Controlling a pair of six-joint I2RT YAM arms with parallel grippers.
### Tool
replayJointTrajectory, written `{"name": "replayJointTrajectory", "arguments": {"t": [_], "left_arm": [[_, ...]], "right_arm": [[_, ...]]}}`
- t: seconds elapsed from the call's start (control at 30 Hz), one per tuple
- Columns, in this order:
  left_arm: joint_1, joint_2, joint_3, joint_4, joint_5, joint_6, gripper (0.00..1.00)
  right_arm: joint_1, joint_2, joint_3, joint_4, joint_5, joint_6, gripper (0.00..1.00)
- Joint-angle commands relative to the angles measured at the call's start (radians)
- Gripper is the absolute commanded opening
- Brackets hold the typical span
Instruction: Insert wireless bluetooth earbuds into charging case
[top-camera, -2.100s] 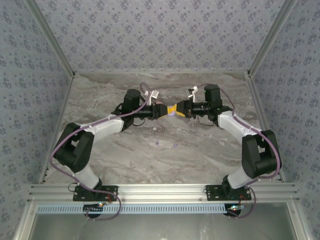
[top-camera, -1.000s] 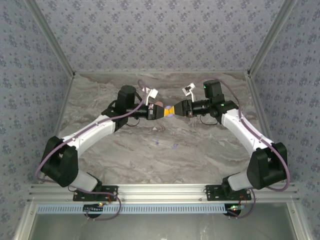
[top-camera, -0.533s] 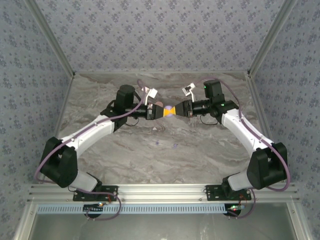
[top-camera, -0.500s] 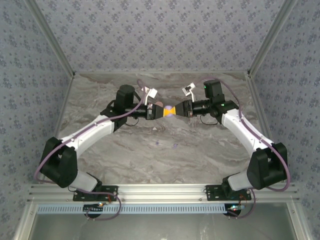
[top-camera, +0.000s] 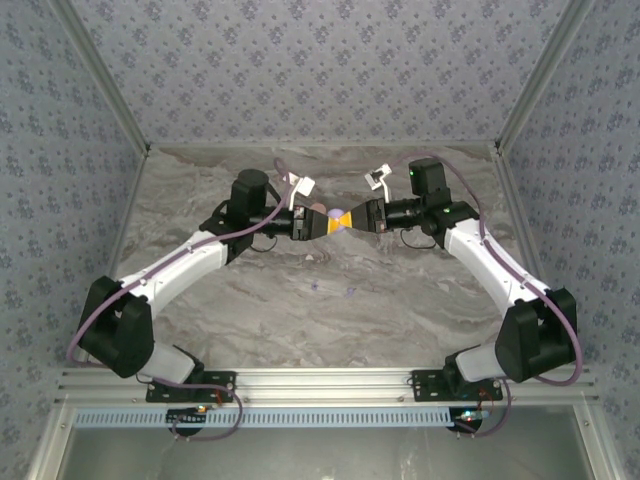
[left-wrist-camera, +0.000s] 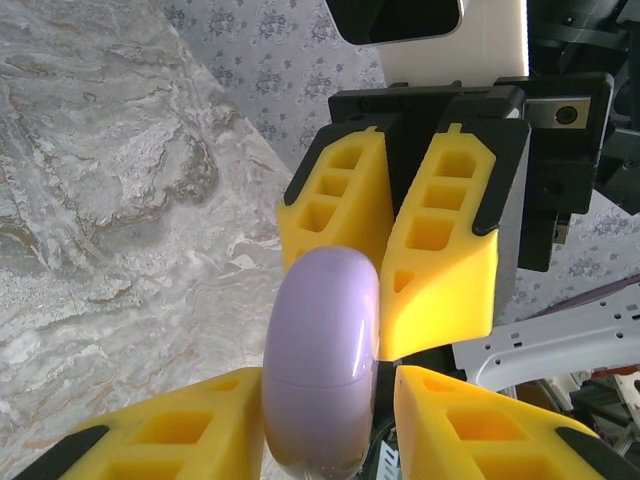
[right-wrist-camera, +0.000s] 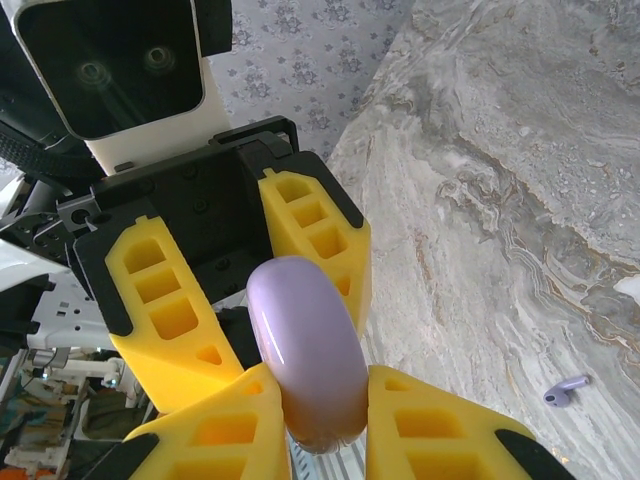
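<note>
The lilac charging case (top-camera: 334, 216) hangs closed in mid-air above the table's far middle, between two grippers that meet tip to tip. My right gripper (right-wrist-camera: 322, 400) is shut on the case (right-wrist-camera: 305, 345), both yellow pads pressed to its flat sides. My left gripper (left-wrist-camera: 325, 400) stands open around the case (left-wrist-camera: 322, 350), with a gap showing at its right finger (left-wrist-camera: 470, 420). Two tiny lilac earbuds (top-camera: 314, 286) (top-camera: 350, 292) lie on the marble below. One earbud (right-wrist-camera: 566, 388) also appears in the right wrist view.
The marble table (top-camera: 400, 310) is enclosed by patterned walls, with aluminium rails (top-camera: 320, 382) along the near edge. Both arms reach inward from their bases and meet over the far middle.
The right gripper has closed onto the case. The left gripper's jaws have parted from it. Both arms have risen a little and turned.
</note>
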Motion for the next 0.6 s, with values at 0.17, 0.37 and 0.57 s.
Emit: {"name": "replayJointTrajectory", "arguments": {"t": [0.17,0.37,0.57], "left_arm": [[-0.008,-0.021,0.007,0.024,0.025,0.015,0.35],[-0.013,-0.019,0.007,0.031,0.022,0.011,0.31],[-0.018,-0.014,0.008,0.041,0.017,0.003,0.28]], "right_arm": [[0.007,-0.025,0.027,0.010,-0.023,0.009,0.22],[0.019,-0.025,0.029,0.009,-0.022,0.008,0.23],[0.023,-0.027,0.027,0.003,-0.018,0.006,0.23]]}}
